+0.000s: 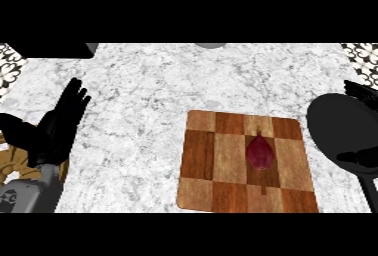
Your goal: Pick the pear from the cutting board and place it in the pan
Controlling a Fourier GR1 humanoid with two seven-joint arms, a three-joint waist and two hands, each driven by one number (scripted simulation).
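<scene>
A dark red pear lies on the checkered wooden cutting board, near its middle, stem end pointing away from me. The black pan sits just right of the board, its handle running toward the lower right. My left hand stays open at the far left with straight fingers pointing up, well away from the board. My right hand shows at the right edge over the pan, black against black. Its fingers look spread and nothing is in them.
The marble counter stretches between my left hand and the board. A dark object sits at the back left and a grey round thing at the back edge. Patterned tiles show at both back corners.
</scene>
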